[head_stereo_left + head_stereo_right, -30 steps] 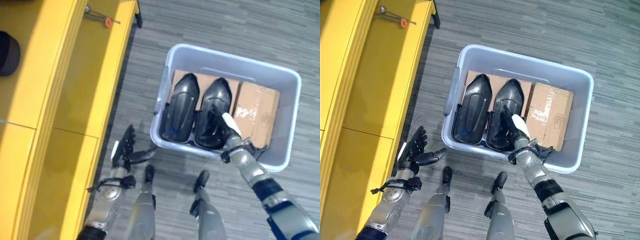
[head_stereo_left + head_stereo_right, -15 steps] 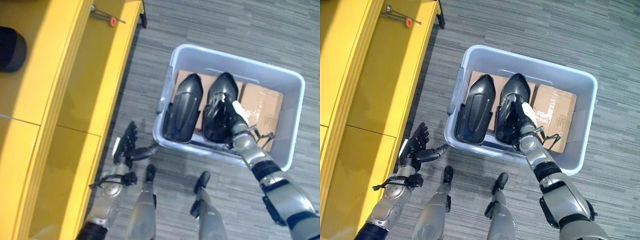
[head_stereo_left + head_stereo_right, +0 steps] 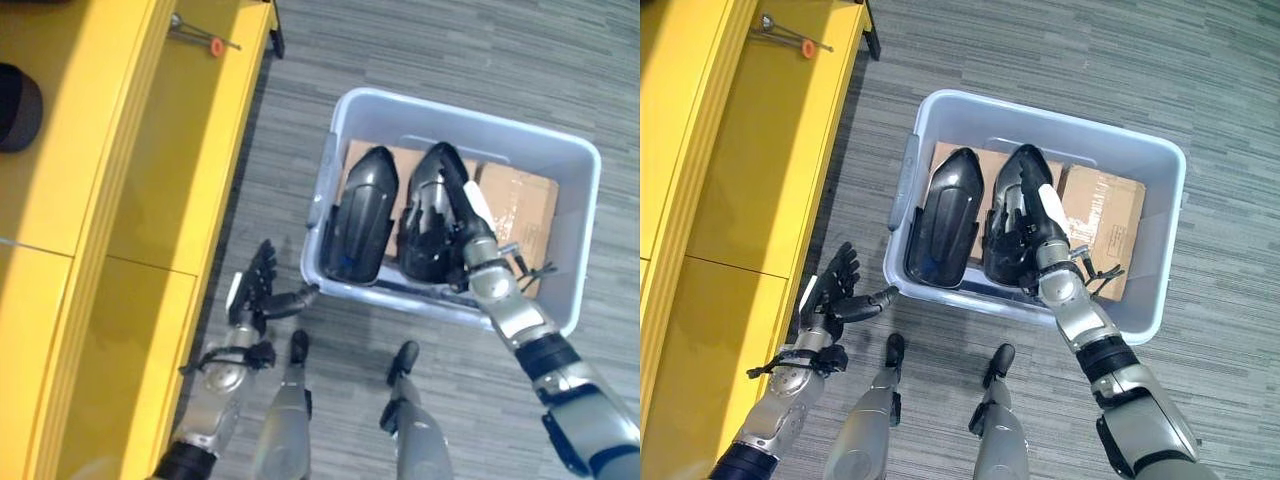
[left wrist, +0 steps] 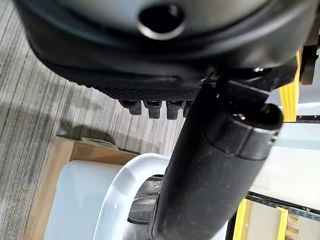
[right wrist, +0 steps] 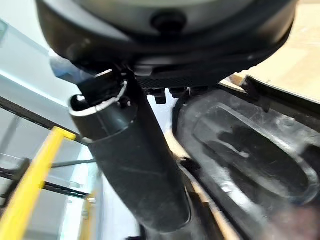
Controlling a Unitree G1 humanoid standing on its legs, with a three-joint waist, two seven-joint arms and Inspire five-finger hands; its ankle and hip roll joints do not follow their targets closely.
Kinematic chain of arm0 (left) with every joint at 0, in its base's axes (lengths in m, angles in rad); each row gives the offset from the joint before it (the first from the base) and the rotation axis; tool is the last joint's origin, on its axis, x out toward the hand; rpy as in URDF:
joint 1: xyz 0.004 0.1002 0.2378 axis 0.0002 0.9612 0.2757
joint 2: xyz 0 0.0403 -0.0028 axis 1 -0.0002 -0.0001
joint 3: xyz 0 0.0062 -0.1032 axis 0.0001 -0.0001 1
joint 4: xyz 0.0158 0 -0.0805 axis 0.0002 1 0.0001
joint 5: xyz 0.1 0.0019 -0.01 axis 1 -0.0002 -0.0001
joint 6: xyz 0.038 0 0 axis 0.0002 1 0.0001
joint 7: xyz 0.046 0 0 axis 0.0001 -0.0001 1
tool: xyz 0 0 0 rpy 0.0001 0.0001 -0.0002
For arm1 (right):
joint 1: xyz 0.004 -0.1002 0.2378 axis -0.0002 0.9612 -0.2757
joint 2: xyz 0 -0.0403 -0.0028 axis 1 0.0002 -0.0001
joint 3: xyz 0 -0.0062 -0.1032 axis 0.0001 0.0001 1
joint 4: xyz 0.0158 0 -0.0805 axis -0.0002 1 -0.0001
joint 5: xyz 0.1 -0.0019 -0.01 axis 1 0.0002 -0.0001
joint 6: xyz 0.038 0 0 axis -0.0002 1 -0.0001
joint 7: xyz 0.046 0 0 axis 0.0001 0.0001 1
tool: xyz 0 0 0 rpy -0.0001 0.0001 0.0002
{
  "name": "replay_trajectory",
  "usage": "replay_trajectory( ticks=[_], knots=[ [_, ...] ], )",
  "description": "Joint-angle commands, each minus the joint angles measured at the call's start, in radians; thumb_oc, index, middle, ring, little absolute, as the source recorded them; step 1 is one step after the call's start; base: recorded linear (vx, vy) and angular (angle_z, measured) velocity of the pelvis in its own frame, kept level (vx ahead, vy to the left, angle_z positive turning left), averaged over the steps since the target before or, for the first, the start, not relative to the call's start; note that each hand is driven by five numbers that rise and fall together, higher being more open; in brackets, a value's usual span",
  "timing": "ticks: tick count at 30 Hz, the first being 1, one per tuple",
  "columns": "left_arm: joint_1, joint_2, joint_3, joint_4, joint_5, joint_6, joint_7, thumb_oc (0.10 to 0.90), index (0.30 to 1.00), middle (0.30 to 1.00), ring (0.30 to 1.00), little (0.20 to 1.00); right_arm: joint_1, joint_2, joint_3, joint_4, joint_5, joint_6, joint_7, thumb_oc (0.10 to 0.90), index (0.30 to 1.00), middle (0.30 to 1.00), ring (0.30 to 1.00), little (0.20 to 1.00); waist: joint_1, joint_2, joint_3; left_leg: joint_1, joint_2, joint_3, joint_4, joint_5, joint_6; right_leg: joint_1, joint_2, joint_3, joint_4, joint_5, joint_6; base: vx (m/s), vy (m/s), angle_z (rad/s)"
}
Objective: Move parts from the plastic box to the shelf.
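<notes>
Left hand (image 3: pixel 256 295), nearest, hangs above the grey plank floor (image 3: pixel 450 50) between the yellow shelf (image 3: pixel 150 200) and the plastic box (image 3: pixel 580 200); its fingers are spread and relaxed, thumb pointing toward the box's near corner, holding nothing. Right hand (image 3: pixel 1045 225) reaches into the box, white plate on the back of the hand, fingers spread open over the right-hand black part (image 3: pixel 428 215), which lies flat with its glossy outer side up. The right wrist view shows this glossy outer face (image 5: pixel 250 155) just past the thumb. A second black part (image 3: pixel 362 215) lies flat just beside it, glossy side up. Both rest on brown cardboard (image 3: pixel 520 210), which bears small print too fine to read. Farther off, on the shelf's upper end, lies a thin metal tool with an orange knob (image 3: pixel 214 44); a dark round object (image 3: pixel 18 107) sits on the shelf top.
</notes>
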State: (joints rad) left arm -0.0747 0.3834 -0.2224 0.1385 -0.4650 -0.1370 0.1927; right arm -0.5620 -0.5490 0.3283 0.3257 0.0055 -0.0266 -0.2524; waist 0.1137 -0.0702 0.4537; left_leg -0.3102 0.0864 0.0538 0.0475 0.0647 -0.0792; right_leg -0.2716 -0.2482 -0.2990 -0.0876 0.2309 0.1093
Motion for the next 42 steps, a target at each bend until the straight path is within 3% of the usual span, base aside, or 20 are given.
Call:
replay_trajectory(
  ticks=[1,12,17,31,42],
  knots=[
    [0.019,0.030,0.018,-0.118,0.010,-0.080,0.016,0.900,1.000,1.000,1.000,1.000,-0.014,-0.041,-0.054,-0.073,-0.042,-0.088,-0.029,0.900,1.000,1.000,1.000,1.000,-0.005,-0.027,-0.090,-0.003,0.047,0.024,-0.041,0.041,0.003,0.057,-0.099,0.009,0.086,-0.046,0.096,0.00,0.000,0.00],
    [0.037,0.029,0.052,-0.126,0.022,-0.074,0.021,0.900,1.000,1.000,1.000,1.000,0.176,-0.022,-0.137,-0.236,-0.036,-0.122,0.005,0.900,1.000,1.000,1.000,1.000,-0.034,-0.042,-0.098,0.002,0.057,0.031,-0.042,0.038,0.000,0.053,-0.089,0.015,0.080,-0.048,0.096,0.00,-0.004,-0.02],
    [0.050,0.037,0.073,-0.134,0.038,-0.075,0.019,0.900,1.000,1.000,1.000,1.000,0.243,-0.058,-0.142,-0.277,-0.110,-0.123,0.031,0.900,1.000,1.000,1.000,1.000,-0.043,-0.049,-0.102,0.010,0.067,0.033,-0.049,0.042,-0.005,0.054,-0.080,0.018,0.083,-0.058,0.095,0.01,-0.016,-0.08],
    [0.060,0.043,0.083,-0.142,0.048,-0.083,0.014,0.900,1.000,1.000,1.000,1.000,0.247,-0.108,-0.099,-0.237,-0.226,-0.112,0.048,0.900,1.000,1.000,1.000,1.000,-0.047,-0.051,-0.101,0.014,0.074,0.035,-0.060,0.047,-0.009,0.048,-0.072,0.020,0.079,-0.058,0.095,0.00,0.000,0.00],
    [0.051,0.041,0.069,-0.140,0.045,-0.091,0.011,0.900,1.000,1.000,1.000,1.000,0.149,-0.153,-0.001,-0.140,-0.394,-0.074,0.052,0.900,1.000,1.000,1.000,1.000,-0.032,-0.039,-0.087,0.007,0.074,0.031,-0.062,0.053,-0.012,0.043,-0.071,0.015,0.088,-0.065,0.093,0.00,0.000,0.00]
  ],
)
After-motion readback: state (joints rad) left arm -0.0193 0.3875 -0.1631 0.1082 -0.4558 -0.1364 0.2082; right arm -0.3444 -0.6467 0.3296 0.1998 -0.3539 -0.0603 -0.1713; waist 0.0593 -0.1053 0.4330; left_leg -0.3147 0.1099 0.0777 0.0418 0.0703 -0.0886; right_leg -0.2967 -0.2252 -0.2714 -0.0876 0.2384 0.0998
